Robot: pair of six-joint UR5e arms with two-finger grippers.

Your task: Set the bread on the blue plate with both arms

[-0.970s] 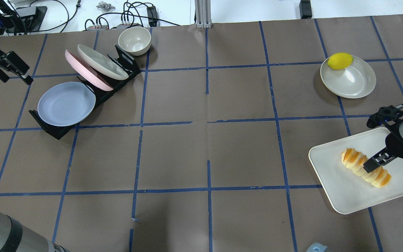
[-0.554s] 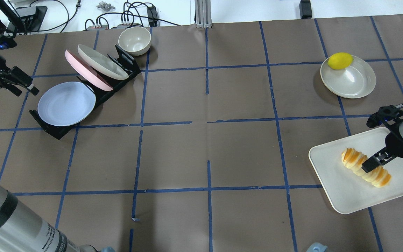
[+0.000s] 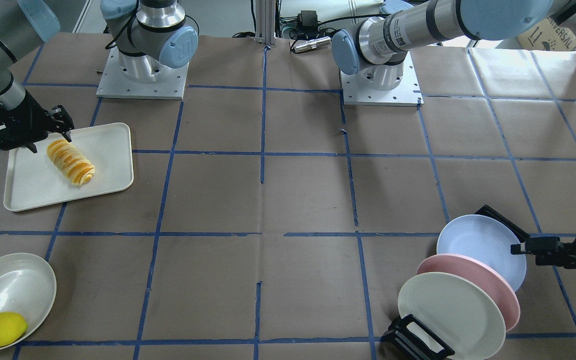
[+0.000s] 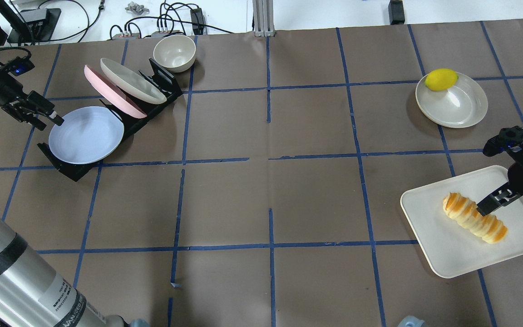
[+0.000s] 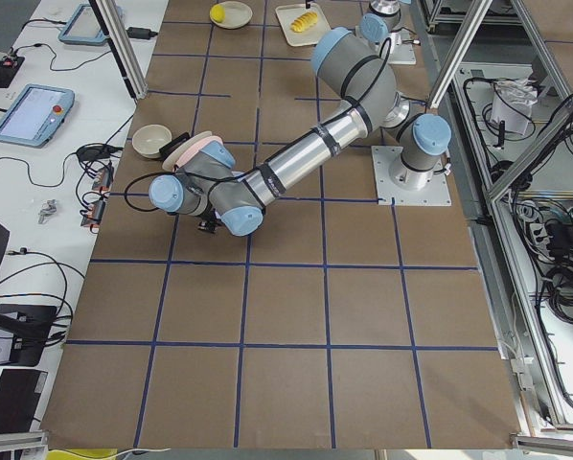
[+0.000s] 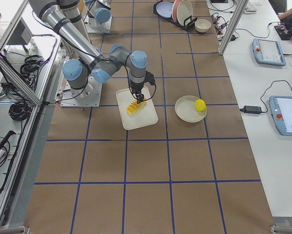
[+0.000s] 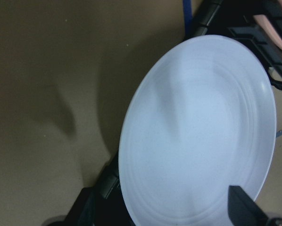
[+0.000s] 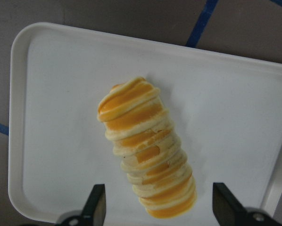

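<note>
The bread [image 4: 475, 218] lies on a white tray [image 4: 447, 259] at the table's right side. My right gripper [image 4: 487, 209] hovers over the loaf's near half. In the right wrist view it is open, with its fingers on either side of the bread [image 8: 145, 150] and not touching it. The blue plate [image 4: 86, 135] leans in the front slot of a black rack [image 4: 68, 170]. My left gripper [image 4: 46, 119] is open at the plate's left rim. One of its fingers [image 7: 242, 207] shows over the plate [image 7: 197, 132] in the left wrist view.
A pink plate [image 4: 114, 93] and a cream plate [image 4: 132, 81] lean in the same rack behind the blue one. A cream bowl [image 4: 174, 52] stands past the rack. A lemon [image 4: 441, 78] sits in a cream dish [image 4: 459, 106] at the far right.
My left gripper has moved right and toward the robot, up to the blue plate's rim. My right gripper has shifted a little up and back from the bread's middle.
</note>
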